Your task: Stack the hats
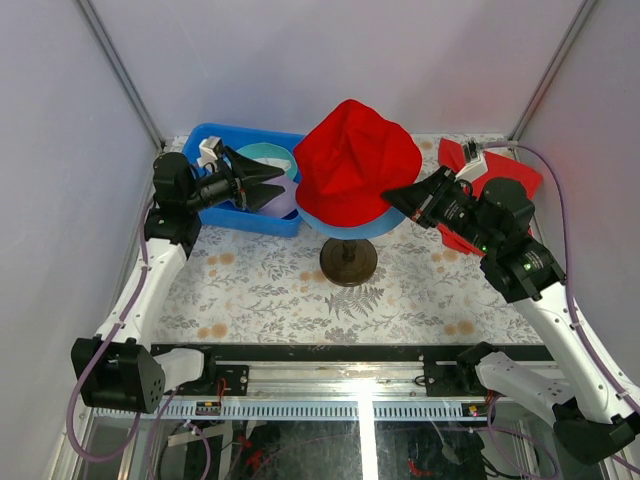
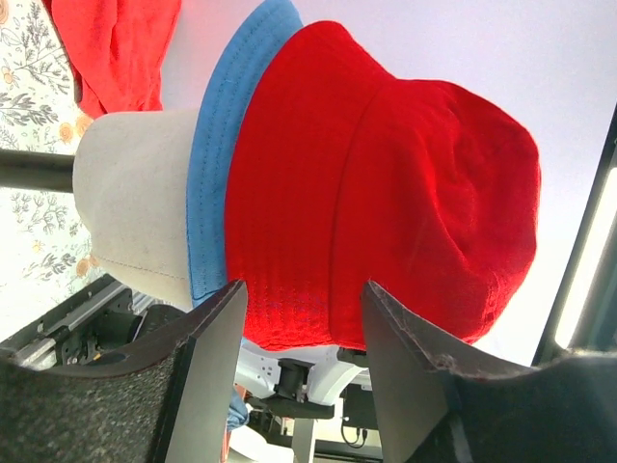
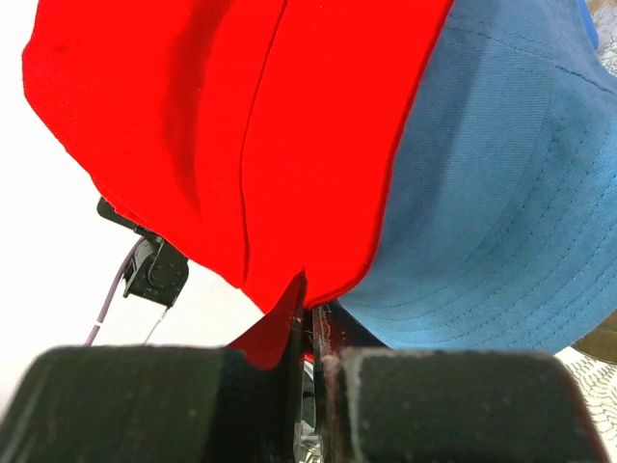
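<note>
The red hat (image 1: pixel 355 158) sits on top of the blue hat (image 1: pixel 352 226), whose brim shows under it, on a beige mannequin head hidden in the top view. My right gripper (image 1: pixel 392 196) is shut on the red hat's brim at its right side; in the right wrist view the brim (image 3: pixel 289 299) is pinched in the gripper (image 3: pixel 313 323) beside the blue hat (image 3: pixel 492 212). My left gripper (image 1: pixel 281 186) is open and empty left of the hats, above the teal hat (image 1: pixel 262 155) and the pale lilac hat (image 1: pixel 284 203). In the left wrist view the open gripper (image 2: pixel 299 313) faces the red hat (image 2: pixel 386 183), not touching it.
The teal and lilac hats lie in a blue bin (image 1: pixel 212 138) at the back left. The mannequin head (image 2: pixel 135 203) stands on a dark round base (image 1: pixel 348 262). A flat red cloth (image 1: pixel 505 170) lies at the back right under my right arm. Grey walls close in on both sides.
</note>
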Motion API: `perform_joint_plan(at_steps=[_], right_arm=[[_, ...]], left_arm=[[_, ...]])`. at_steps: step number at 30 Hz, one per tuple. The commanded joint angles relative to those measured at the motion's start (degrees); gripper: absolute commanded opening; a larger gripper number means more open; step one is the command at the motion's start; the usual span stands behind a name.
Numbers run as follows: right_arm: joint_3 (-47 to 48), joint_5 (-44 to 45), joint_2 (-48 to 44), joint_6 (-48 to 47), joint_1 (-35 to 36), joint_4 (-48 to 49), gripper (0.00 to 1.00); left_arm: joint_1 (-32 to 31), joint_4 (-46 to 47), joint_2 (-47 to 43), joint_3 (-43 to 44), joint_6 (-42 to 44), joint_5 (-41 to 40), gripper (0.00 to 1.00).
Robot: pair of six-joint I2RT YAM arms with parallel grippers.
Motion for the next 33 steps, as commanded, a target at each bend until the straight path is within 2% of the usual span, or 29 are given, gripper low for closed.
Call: perform_joint_plan(at_steps=[1, 8, 30, 33], right_arm=[[0.8, 1.6, 0.5, 0.1, -0.1, 2.2, 0.00], [0.8, 2.8, -0.2, -0.2, -0.2, 1.5, 0.00], [0.3, 2.4, -0.2, 0.2, -0.7, 2.2, 0.00], [0.1, 2.2, -0.1, 0.5, -0.6, 2.4, 0.00]], left_arm=[[-1.5, 4.3, 0.0, -0.1, 1.2, -0.6, 0.51], [-4.5, 4.7, 2.0, 0.3, 1.6, -1.5, 0.51], [-6.1, 0.3, 0.7, -1.4, 4.1, -2.0, 0.53], [-6.1, 2.2, 0.4, -2.2, 3.0, -2.3, 0.55]])
